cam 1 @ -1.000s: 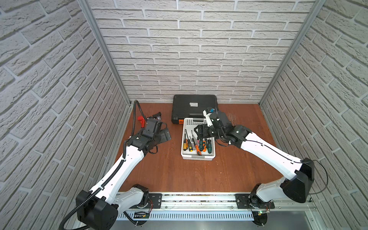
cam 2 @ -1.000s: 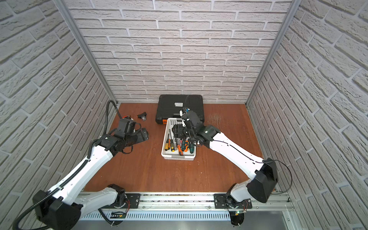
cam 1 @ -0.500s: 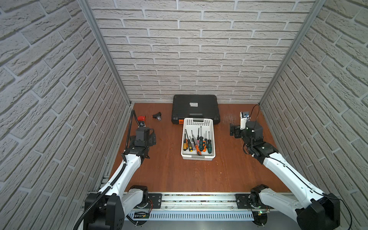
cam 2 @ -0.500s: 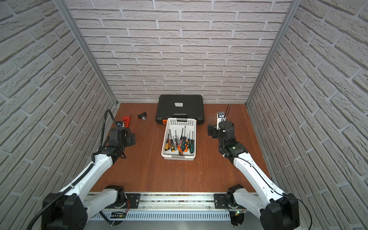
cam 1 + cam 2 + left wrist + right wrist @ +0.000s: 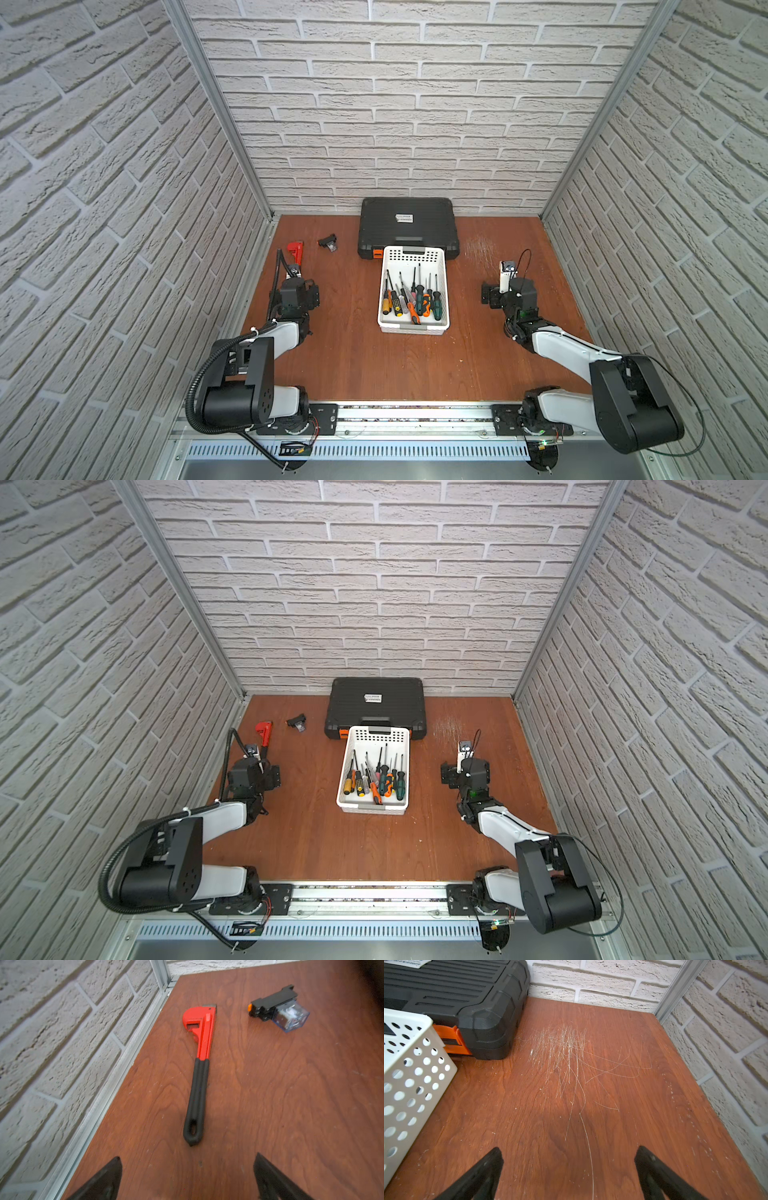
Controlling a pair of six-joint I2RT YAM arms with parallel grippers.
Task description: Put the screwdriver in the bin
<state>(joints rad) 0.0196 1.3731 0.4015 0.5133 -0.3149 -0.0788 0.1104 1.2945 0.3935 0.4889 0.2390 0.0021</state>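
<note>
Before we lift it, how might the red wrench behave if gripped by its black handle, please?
The wrench looks like solid metal: probably stiff and heavy. Its bulky red head would likely dip if held far back. The rubbery-looking grip should resist slipping.

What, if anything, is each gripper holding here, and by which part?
Nothing is held. The left gripper and the right gripper both stand open and empty; the screwdrivers lie in the bin.

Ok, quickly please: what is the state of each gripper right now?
Left gripper: open, holding nothing.
Right gripper: open, holding nothing.
</note>
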